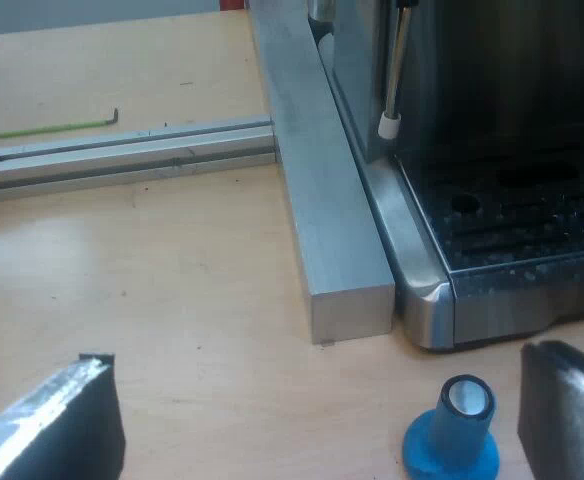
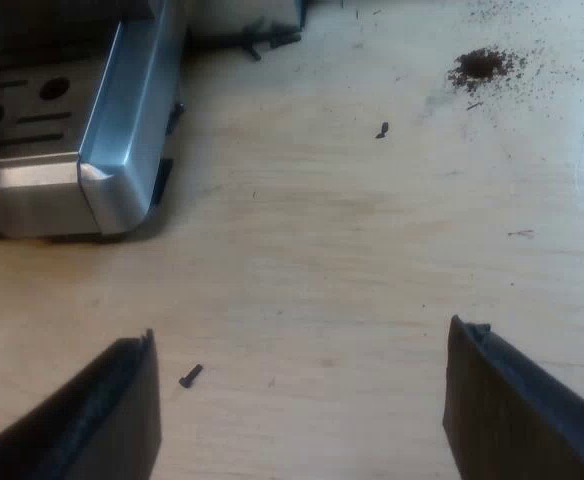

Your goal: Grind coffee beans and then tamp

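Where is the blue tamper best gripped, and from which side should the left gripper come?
Grip the tamper by its narrow upper stem, above the wide base. It stands upright on the table, so probably come down from above, with the open fingers of the left gripper on either side of the stem.

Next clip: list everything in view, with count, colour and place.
espresso machine: one, silver, on the table
tamper: one, blue, upright by the machine's front
metal bars: two, grey, beside the machine
hex key: one, green, beyond the bars
coffee grounds: one pile, brown, on the table
small dark bits: two, black, on the table
table: one, light wood
left gripper: one, black, jaws open near the tamper
right gripper: one, black, jaws open over the table
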